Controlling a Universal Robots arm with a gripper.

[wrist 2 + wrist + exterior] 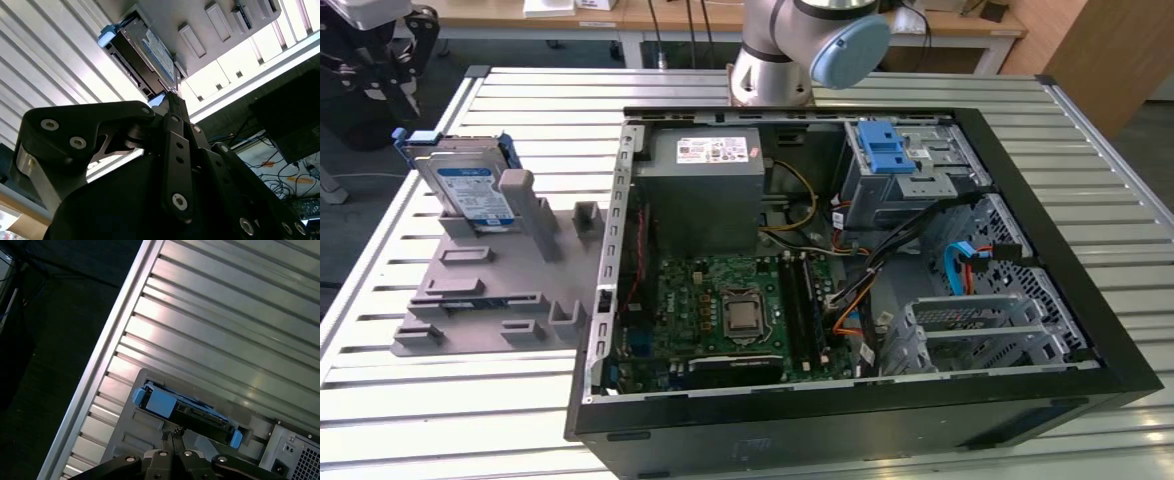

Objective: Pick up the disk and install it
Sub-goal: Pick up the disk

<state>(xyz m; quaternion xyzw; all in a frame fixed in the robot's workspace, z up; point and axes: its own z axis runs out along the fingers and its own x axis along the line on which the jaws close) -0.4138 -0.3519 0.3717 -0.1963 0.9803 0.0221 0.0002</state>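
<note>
Your disk (464,186) stands on its edge in the upper left of the exterior view. It sits in a slot of the grey fixture (494,292), leaning slightly, with its blue-and-white label facing the exterior camera. The blue rail frame runs along its edges. The fixture lies on the slatted metal table (440,425), just beside the case on the exterior view's left.

Inside the case, toward the upper right of the frame, you can see the drive cage (927,175) with a blue latch (886,150) on top. The arm (787,45) rises from the table behind the case, at the top centre.

In both wrist views your gripper (172,432) (171,96) points toward the disk (197,413) (149,50). Its fingers are together, tip against tip. The first wrist view shows the disk end-on, with a blue rail end at each side. You cannot tell from the wrist views how close the tips are to it.
</note>
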